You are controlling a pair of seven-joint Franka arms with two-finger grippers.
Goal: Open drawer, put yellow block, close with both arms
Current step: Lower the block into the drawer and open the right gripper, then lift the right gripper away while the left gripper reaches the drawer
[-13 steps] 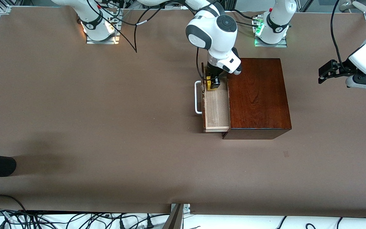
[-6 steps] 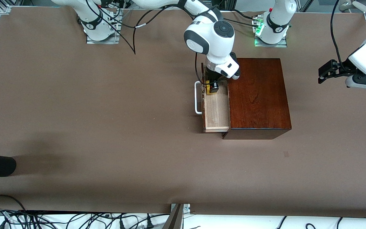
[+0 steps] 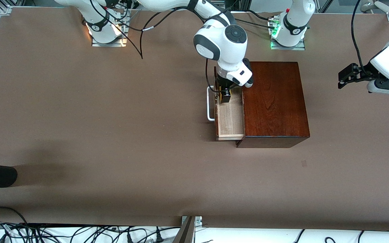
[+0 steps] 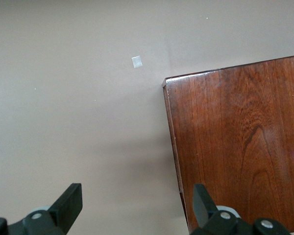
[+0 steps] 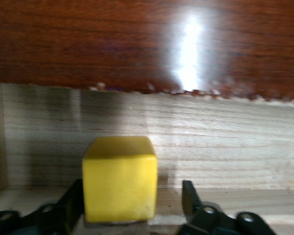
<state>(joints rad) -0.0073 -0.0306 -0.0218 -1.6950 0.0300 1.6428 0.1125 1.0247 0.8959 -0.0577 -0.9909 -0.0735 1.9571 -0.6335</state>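
Your right gripper (image 3: 224, 96) sits inside the open drawer (image 3: 230, 118) — jaws released, the yellow block (image 5: 120, 178) against one finger, a gap at the other. Left gripper (image 3: 344, 77) waits spread open beside the box (image 3: 274, 101).

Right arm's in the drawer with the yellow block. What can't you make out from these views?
- Front view: the right arm's wrist covers most of the yellow block and that end of the drawer.
- Right wrist view: the right gripper hides the block's underside, so contact with the drawer floor is unclear.
- Left wrist view: the open left gripper faces only box and table; the drawer is out of frame.
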